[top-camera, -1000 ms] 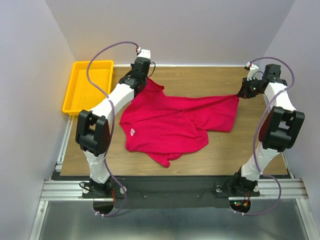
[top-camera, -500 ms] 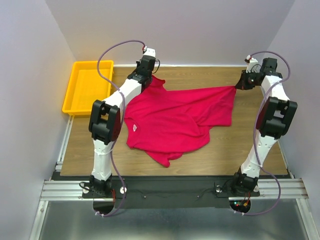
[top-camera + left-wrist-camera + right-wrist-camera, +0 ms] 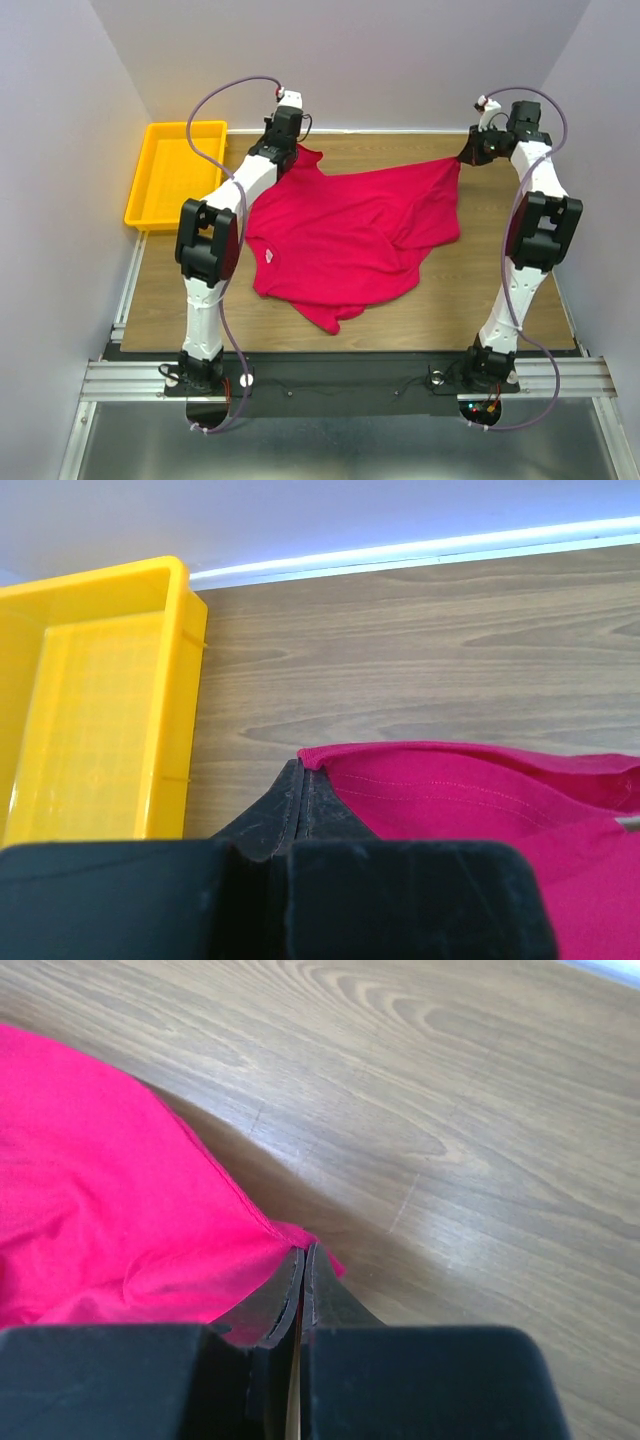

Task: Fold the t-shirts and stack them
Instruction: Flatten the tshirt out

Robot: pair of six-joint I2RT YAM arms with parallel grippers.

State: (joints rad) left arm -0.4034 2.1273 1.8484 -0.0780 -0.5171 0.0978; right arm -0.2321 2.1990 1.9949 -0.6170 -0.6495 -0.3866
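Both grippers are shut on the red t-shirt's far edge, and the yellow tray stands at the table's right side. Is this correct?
No: the yellow tray stands at the left side of the table, as the top external view shows. The left gripper and right gripper are shut on the red t-shirt, as stated.

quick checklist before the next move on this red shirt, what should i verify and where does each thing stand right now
1. Left gripper shut on the t-shirt hem: ok, seen in its wrist view.
2. Right gripper shut on a shirt corner: ok.
3. Cloth spans between both grippers along the far edge: ok.
4. Shirt lying flat: not ok, the near part is rumpled and folded over itself.
5. Yellow tray apart from the shirt: ok.
6. Only one layer caught in each grip: cannot tell.
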